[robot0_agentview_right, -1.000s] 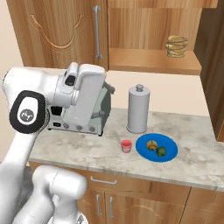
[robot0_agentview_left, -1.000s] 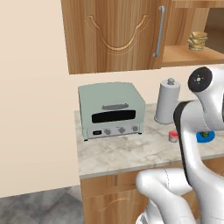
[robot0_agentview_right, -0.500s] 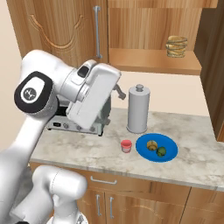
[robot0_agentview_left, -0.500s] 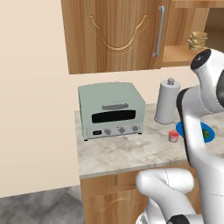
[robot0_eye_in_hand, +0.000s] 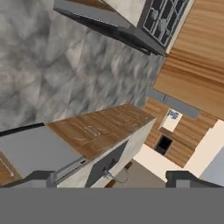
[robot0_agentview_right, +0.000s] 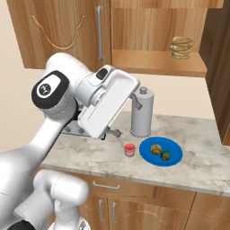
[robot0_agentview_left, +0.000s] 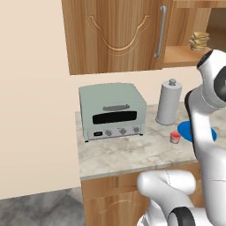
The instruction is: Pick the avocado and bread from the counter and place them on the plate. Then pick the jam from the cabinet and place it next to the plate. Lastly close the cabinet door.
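Note:
The bright blue plate [robot0_agentview_right: 173, 150] lies on the marbled counter [robot0_agentview_right: 197, 168] with the tan bread [robot0_agentview_right: 156, 148] and the dark green avocado [robot0_agentview_right: 166, 155] on it. The red jam [robot0_agentview_right: 130, 149] jar stands on the counter just left of the plate, also seen as jam [robot0_agentview_left: 175, 137] beside the plate [robot0_agentview_left: 184, 130], which my arm half hides. The wood cabinet [robot0_agentview_right: 157, 58] shows an open compartment and shelf. My gripper [robot0_eye_in_hand: 113, 178] is open, fingertips wide apart with nothing between them, facing the far room. My white hand [robot0_agentview_right: 107, 107] hangs left of the plate, above the counter.
A steel canister [robot0_agentview_right: 142, 112] stands behind the jam and plate. A pale green toaster oven [robot0_agentview_left: 112, 111] sits at the counter's left. A stack of tan discs [robot0_agentview_right: 181, 47] rests on the cabinet shelf. A dark wood panel [robot0_agentview_right: 219, 67] stands at the compartment's right side.
My arm has swung, carrying the hand rightward and away from the toaster oven. The gripper stayed open. Jam, plate, bread and avocado have not moved.

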Tool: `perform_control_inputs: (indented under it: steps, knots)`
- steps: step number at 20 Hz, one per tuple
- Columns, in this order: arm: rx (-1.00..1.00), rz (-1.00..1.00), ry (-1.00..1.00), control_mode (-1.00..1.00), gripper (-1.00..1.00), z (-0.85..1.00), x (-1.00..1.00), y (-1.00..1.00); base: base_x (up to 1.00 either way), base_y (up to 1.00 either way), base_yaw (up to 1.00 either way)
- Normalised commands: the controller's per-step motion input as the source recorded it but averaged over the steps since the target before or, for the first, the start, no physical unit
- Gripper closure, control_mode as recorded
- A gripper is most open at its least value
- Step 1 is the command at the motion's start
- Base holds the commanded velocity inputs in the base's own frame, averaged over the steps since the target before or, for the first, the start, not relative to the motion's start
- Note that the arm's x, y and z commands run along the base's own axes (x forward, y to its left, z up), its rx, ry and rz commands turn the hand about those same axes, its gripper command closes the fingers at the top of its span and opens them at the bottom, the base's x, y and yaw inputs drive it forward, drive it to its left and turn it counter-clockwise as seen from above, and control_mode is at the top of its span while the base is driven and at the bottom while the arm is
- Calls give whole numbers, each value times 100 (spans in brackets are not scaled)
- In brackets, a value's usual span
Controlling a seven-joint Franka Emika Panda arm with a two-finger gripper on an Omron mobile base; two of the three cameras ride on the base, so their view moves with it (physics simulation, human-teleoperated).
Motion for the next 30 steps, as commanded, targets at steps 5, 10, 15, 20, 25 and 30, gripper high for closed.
perform_control_inputs:
  steps: [5, 10, 15, 20, 25, 30]
  knots:
    - [0, -15, 23, -100, -100, -4, -24, -28, 0, 0, 0]
    - [0, -5, 9, -100, -100, -7, -32, -20, 0, 0, 0]
    - [3, 6, 1, -100, -100, -9, -33, -10, 0, 0, 0]
    - [12, 21, 0, -100, -100, -4, -30, -21, 0, 0, 0]
    - [10, 39, -2, -100, -100, 0, -31, -25, 0, 0, 0]
    - [19, 45, -12, -100, -100, 0, -37, -29, 0, 0, 0]
